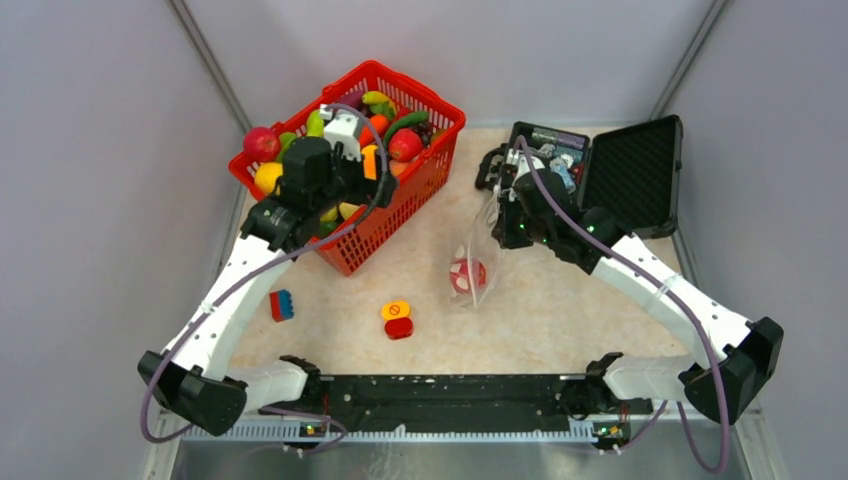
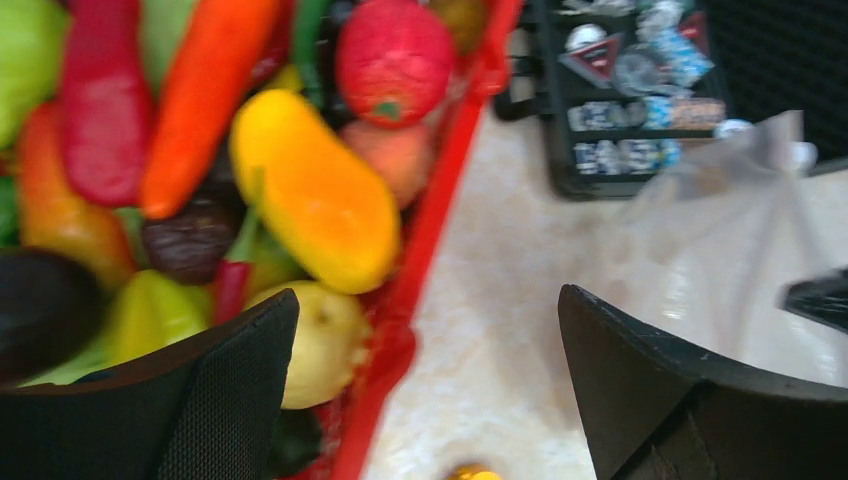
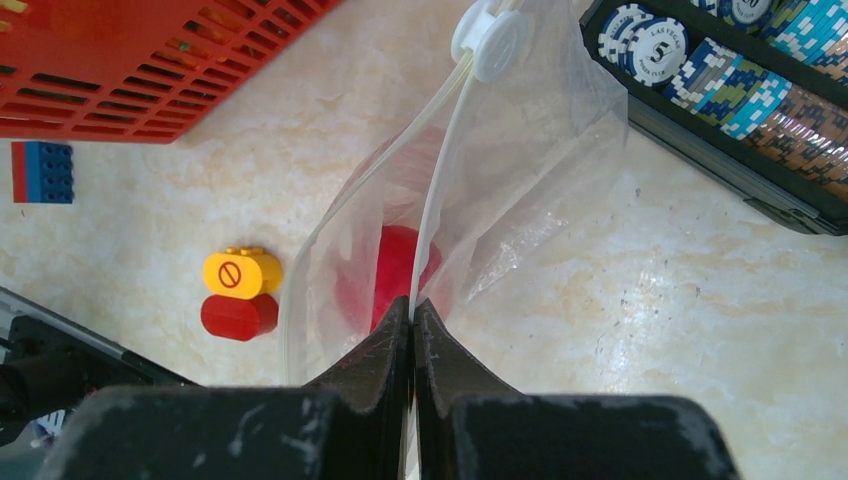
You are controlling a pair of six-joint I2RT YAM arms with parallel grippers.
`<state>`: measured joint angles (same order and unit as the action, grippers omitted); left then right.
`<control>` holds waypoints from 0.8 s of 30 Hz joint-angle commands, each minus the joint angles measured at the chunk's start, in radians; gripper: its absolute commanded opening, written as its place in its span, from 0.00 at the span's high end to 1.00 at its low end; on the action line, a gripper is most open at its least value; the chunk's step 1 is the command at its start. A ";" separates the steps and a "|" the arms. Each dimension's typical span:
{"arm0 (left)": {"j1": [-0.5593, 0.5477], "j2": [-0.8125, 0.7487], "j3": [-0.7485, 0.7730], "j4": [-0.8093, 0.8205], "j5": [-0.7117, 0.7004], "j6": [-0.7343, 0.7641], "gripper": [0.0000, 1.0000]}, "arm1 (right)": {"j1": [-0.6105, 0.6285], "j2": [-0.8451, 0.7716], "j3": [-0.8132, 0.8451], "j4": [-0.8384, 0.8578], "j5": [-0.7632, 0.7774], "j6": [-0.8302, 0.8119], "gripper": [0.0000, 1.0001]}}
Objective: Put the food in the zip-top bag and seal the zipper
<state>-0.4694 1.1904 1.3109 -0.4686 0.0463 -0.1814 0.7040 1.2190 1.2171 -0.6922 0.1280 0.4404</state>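
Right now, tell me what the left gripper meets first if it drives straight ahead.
Likely the red basket, at its rim: the open left gripper straddles it, one finger toward the food, the other toward the table. Depth is unclear.

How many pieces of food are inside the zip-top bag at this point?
1: a red toy fruit low inside the clear zip-top bag, pinched at its mouth edge by the right gripper. Crinkles could hide a smaller piece.

Bright, even light; the top view is sharp, shadows soft. The left wrist view blurs the food (image 2: 310, 190) toward nine o'clock; the right shows glare on the tabletop (image 3: 640, 300) at four o'clock.
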 commanded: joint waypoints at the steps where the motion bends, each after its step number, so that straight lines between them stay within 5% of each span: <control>1: 0.104 0.049 0.099 -0.118 0.046 0.152 0.05 | -0.004 -0.017 -0.002 0.048 -0.023 0.010 1.00; 4: 0.186 0.115 0.164 -0.184 0.109 0.172 0.22 | -0.003 -0.019 -0.008 0.055 -0.030 0.012 1.00; 15: 0.263 0.231 0.190 -0.156 0.110 0.295 0.46 | -0.004 -0.025 -0.018 0.064 -0.048 0.011 1.00; 24: 0.268 0.266 0.205 -0.127 0.126 0.362 0.52 | -0.004 -0.027 -0.025 0.069 -0.051 0.015 1.00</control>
<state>-0.2089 1.4357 1.4723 -0.6392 0.1459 0.1318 0.7040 1.2182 1.1976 -0.6582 0.0845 0.4473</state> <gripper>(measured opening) 0.482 0.005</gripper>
